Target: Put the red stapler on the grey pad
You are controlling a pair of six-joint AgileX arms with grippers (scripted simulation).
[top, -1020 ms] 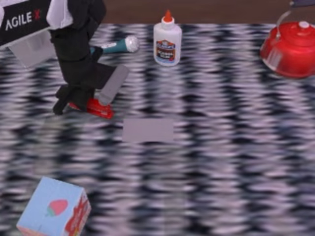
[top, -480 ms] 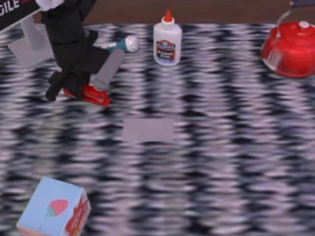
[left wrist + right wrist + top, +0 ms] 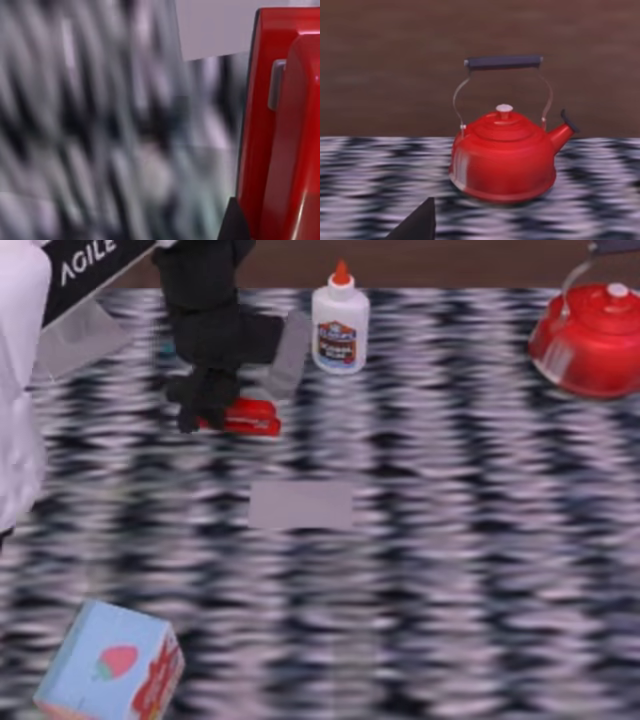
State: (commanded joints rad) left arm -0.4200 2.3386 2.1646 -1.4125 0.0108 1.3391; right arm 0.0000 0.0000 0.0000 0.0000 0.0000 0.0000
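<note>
The red stapler [image 3: 248,417] hangs in my left gripper [image 3: 205,416], which is shut on its left end, at the back left of the table. It is behind and to the left of the grey pad [image 3: 300,505], which lies flat near the table's middle. In the left wrist view the red stapler [image 3: 282,125] fills one side, a dark fingertip [image 3: 232,222] presses against it, and a corner of the grey pad [image 3: 215,27] shows beyond. My right gripper is out of the top view; its wrist view shows only one dark fingertip [image 3: 420,225].
A white glue bottle [image 3: 340,320] stands just right of the left arm. A big red kettle [image 3: 590,335] sits at the back right, and is in the middle of the right wrist view. A grey stand base [image 3: 85,335] is at the back left and a light-blue cube [image 3: 110,665] at the front left.
My left gripper has carried the stapler back and then to the right, from left of the pad to a spot near the glue bottle. The arm's body has swung in along the left edge.
</note>
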